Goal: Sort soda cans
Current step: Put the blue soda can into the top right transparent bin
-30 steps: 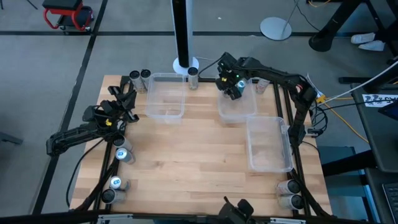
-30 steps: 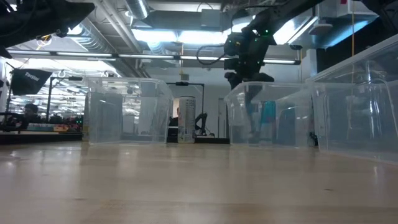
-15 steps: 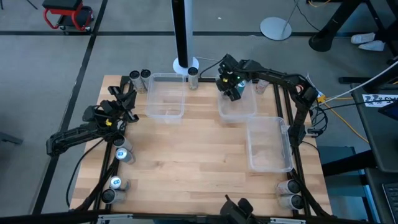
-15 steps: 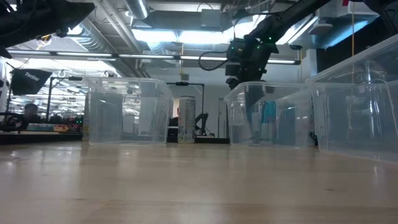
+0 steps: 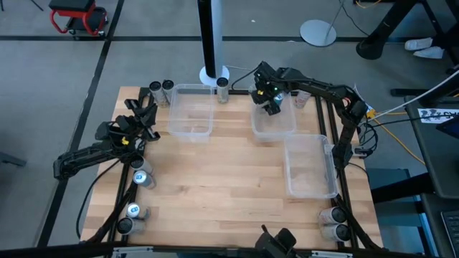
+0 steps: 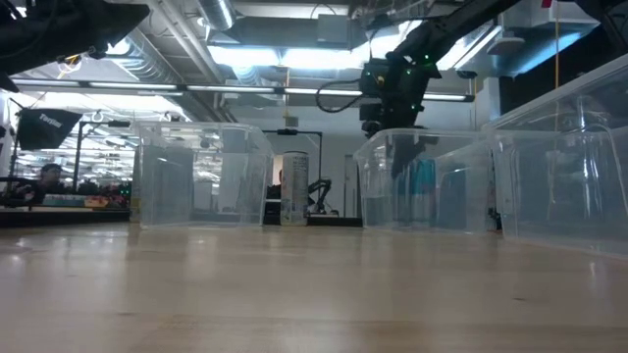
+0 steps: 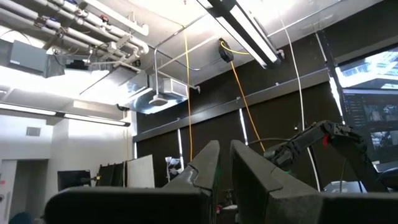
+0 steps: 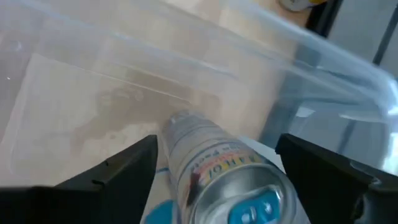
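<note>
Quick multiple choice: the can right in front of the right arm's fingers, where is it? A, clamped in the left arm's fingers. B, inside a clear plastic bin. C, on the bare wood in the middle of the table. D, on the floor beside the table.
B: the right wrist view shows the can between the spread fingers, with the clear bin around it.

Right pincer (image 5: 270,107) spread, left pincer (image 5: 145,115) closed

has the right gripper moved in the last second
Yes. The right gripper shifted slightly toward the table's far edge, above the middle bin.
</note>
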